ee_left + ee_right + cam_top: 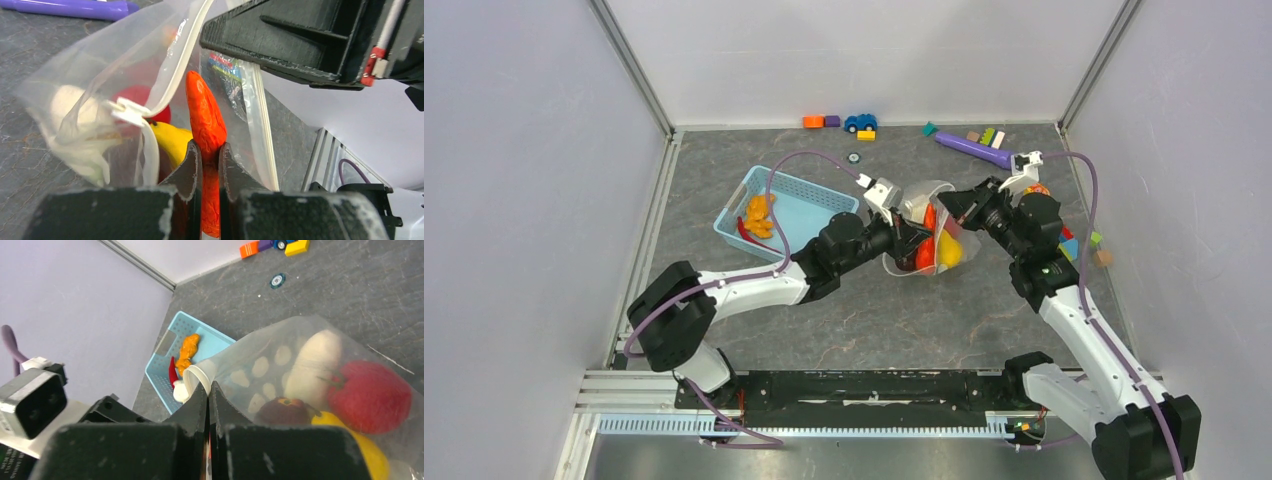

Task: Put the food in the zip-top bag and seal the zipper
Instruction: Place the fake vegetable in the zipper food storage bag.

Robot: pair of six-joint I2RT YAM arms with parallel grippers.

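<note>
- Left gripper (210,152) is clamped tight on the orange carrot (205,115). The carrot's tip pokes up past the fingers, right at the mouth of the zip-top bag (75,100).
- Right gripper (209,390) has its fingers squeezed together on the bag's rim, holding that side up off the table (864,320).
- In the top view both arms meet at the bag, left gripper on its left side and right gripper on its right.
- The zipper (175,65) is open, its two strips spread apart. The white slider tab (131,111) sits at the near end of the bag's mouth.
- Already inside the bag: white radish (315,360), red tomato (370,395), maroon piece (285,410) and yellow pepper (360,445), all bunched together.
- Left of the bag is the light-blue basket (809,200), with an orange bit (759,210) and a red bit (746,232) lying in it.
- Beyond the bag, toward the back wall, lies the purple cylinder (974,150).
</note>
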